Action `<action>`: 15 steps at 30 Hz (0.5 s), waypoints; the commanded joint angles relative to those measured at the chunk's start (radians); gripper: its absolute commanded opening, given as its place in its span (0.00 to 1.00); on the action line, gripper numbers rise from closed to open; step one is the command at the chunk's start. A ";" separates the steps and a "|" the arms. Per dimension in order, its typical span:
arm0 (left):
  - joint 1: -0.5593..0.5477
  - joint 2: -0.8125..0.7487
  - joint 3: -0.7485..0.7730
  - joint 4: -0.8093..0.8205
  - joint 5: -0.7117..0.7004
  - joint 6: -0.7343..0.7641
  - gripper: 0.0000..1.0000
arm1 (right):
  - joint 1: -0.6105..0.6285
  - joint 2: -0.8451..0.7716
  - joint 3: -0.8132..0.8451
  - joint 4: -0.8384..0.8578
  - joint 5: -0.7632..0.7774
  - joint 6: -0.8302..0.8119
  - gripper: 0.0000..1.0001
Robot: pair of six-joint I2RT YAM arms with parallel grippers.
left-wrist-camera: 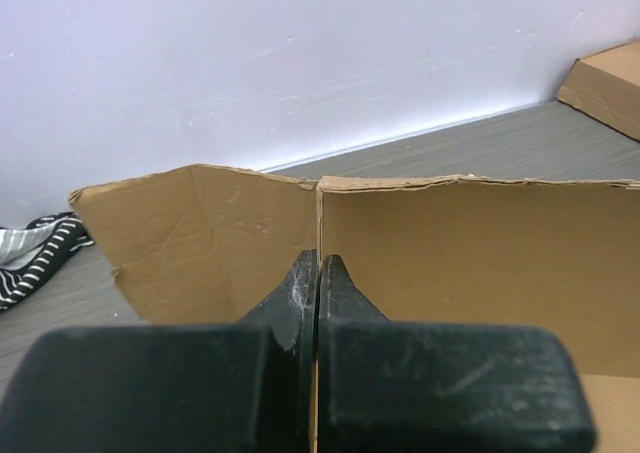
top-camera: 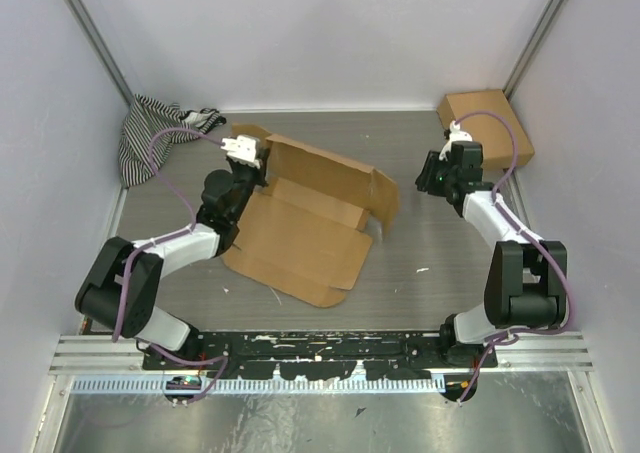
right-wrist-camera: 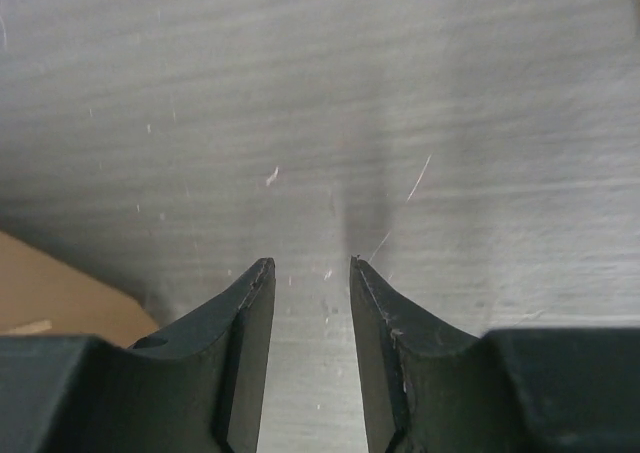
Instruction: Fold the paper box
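- Left tool (left-wrist-camera: 318, 258): fingers pressed together, tips right at the seam where an upright wall of the paper box (top-camera: 300, 238) meets its side flap. Cannot tell whether any card is pinched.
- Paper box: half-formed. The wall stands just ahead of the left tool, and flat panels lie on the table (top-camera: 430, 263) below it and to its right.
- Right tool (right-wrist-camera: 310, 263): fingers apart, nothing between them, above bare table. A corner of the box lies off to its lower left, not touching.
- Striped cloth (left-wrist-camera: 35, 253): left of the left tool, apart from the box.
- Small brown box (top-camera: 487, 121): just behind the right tool.
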 commanded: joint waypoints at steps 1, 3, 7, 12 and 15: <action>0.007 0.044 0.019 0.098 0.002 0.005 0.00 | -0.002 -0.036 -0.056 0.143 -0.134 -0.021 0.41; 0.007 0.059 0.021 0.086 -0.013 -0.004 0.00 | 0.006 -0.055 -0.080 0.155 -0.188 -0.016 0.41; 0.007 0.070 0.029 0.028 -0.041 -0.010 0.00 | 0.043 -0.130 -0.132 0.165 -0.227 -0.020 0.41; 0.007 0.083 0.048 -0.030 -0.063 -0.012 0.00 | 0.074 -0.162 -0.134 0.155 -0.326 -0.029 0.44; 0.007 0.084 0.057 -0.053 -0.062 -0.010 0.00 | 0.084 -0.125 -0.122 0.156 -0.395 -0.034 0.46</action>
